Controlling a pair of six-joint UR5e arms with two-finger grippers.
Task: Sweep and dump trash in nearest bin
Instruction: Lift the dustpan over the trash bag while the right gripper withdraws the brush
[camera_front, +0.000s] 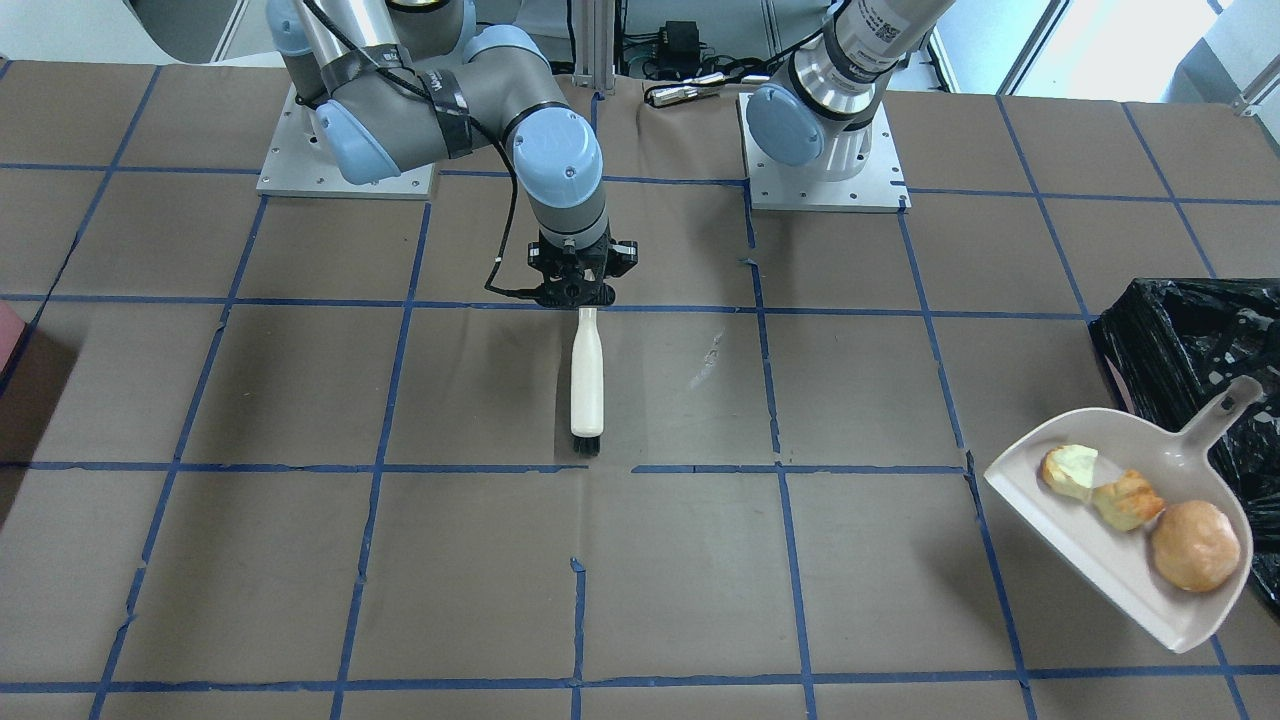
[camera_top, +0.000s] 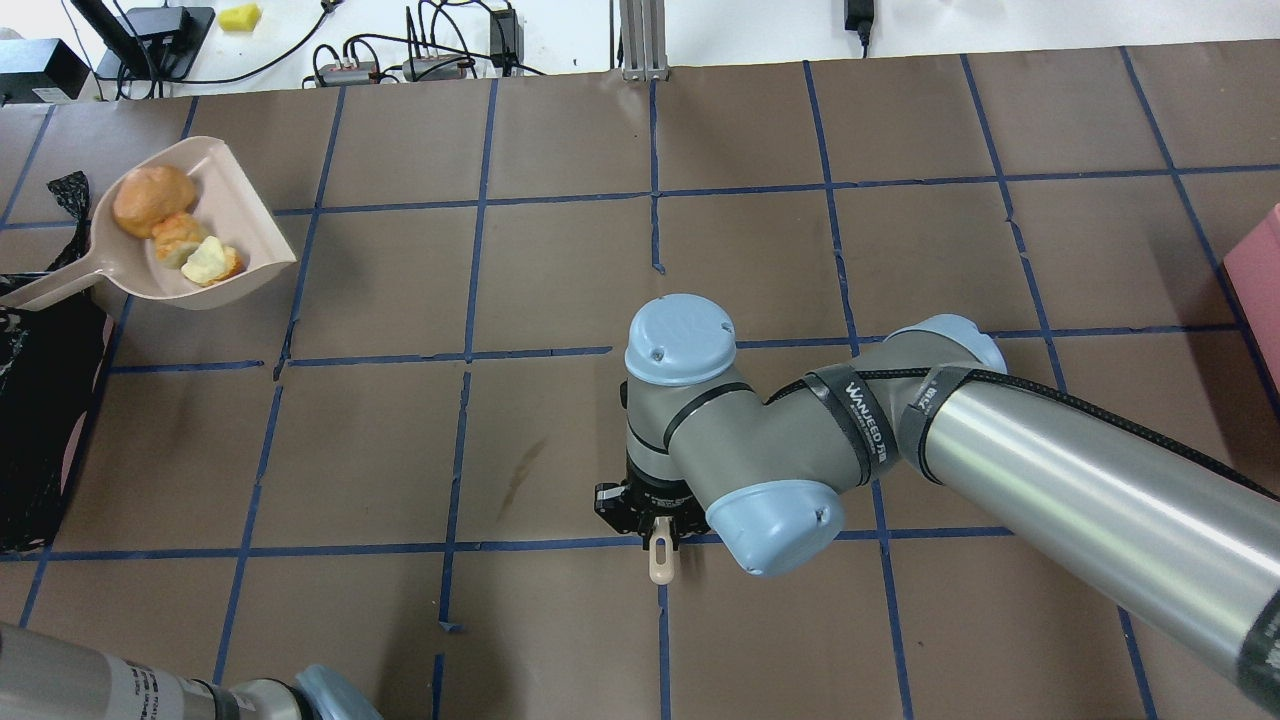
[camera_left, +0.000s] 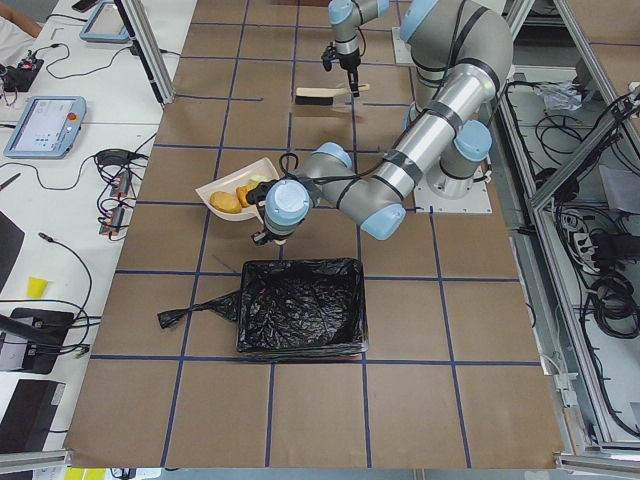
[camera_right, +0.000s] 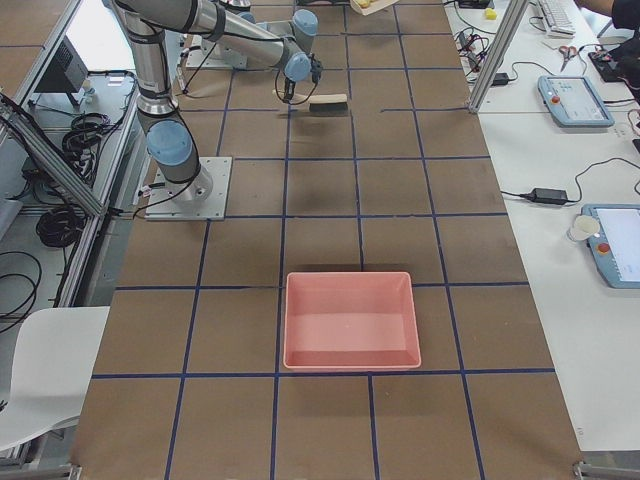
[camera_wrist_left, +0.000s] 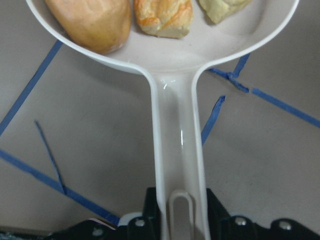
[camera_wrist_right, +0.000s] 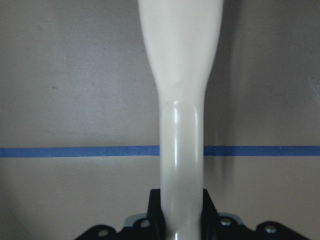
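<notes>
1. While the left gripper (camera_wrist_left: 180, 212) is only partly in the front-facing view, its jaws are clamped on the handle end of the dustpan (camera_front: 1105, 565), which sits at 4 o'clock there.
2. The trash lies in the dustpan: potato-like oval (camera_front: 1195, 545) by the back wall, bread chunk (camera_front: 1128, 500) just beside it at 10 o'clock, apple-core bit (camera_front: 1068, 470) nearest the lip.
3. The bin (camera_front: 1180, 340), lined with black plastic, stands just beside the dustpan at 1 o'clock.
4. The right gripper (camera_wrist_right: 181, 212) grasps the brush (camera_front: 587, 380) by its handle, bristle end toward 6 o'clock.

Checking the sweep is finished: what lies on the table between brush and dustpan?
Nothing loose. The exterior front-facing view shows only bare table and blue tape lines between brush and dustpan, which holds the trash.
</notes>
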